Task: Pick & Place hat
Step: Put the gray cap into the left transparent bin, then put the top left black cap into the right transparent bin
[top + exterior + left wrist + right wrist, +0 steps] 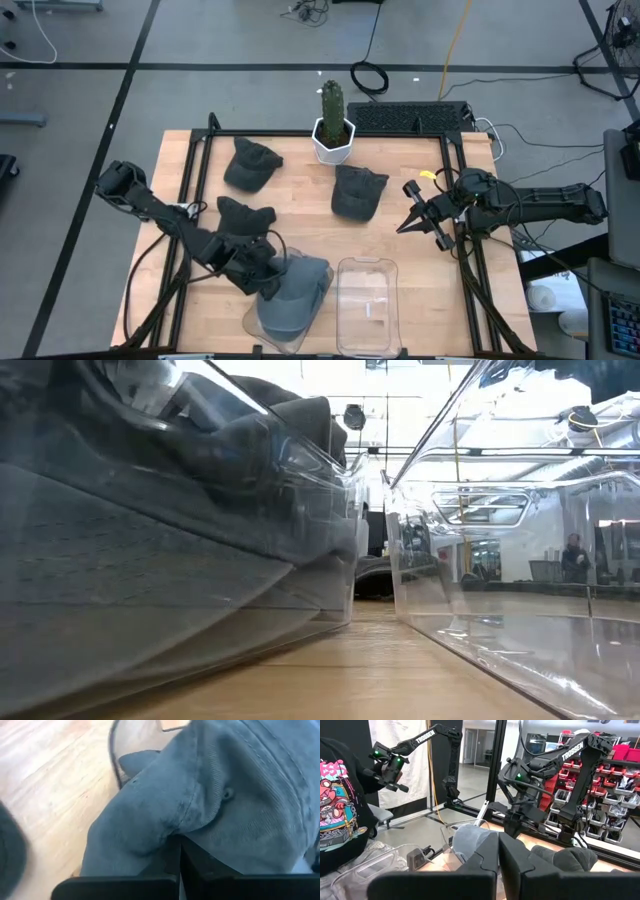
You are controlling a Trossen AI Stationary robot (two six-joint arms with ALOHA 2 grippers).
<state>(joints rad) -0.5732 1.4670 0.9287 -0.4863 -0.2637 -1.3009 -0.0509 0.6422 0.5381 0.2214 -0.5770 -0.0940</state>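
A grey-blue hat (297, 293) lies in a clear bin (252, 322) at the table's near edge; the low view shows the hat (200, 470) against the bin's wall. My left gripper (268, 278) is shut on its cloth, as its wrist view shows (179, 840). Three dark hats (243, 214) lie flat on the table: far left (250, 165), middle (358, 191) and beside the left arm. My right gripper (402, 227) waits shut above the table's right side, holding nothing (498, 842). My left gripper pinches a bunched fold of the hat's crown (167, 825) between its two fingers, a little away from a small eyelet (227, 795). The fingers come slanting down from the table's left side. The hat sags around the fingertips and rests in the clear bin.
A second clear bin (368, 305) stands right of the first. A white pot with a cactus (333, 130) stands at the far edge. A black frame (455, 170) borders the table. A person in a printed shirt (340, 795) shows beyond the table.
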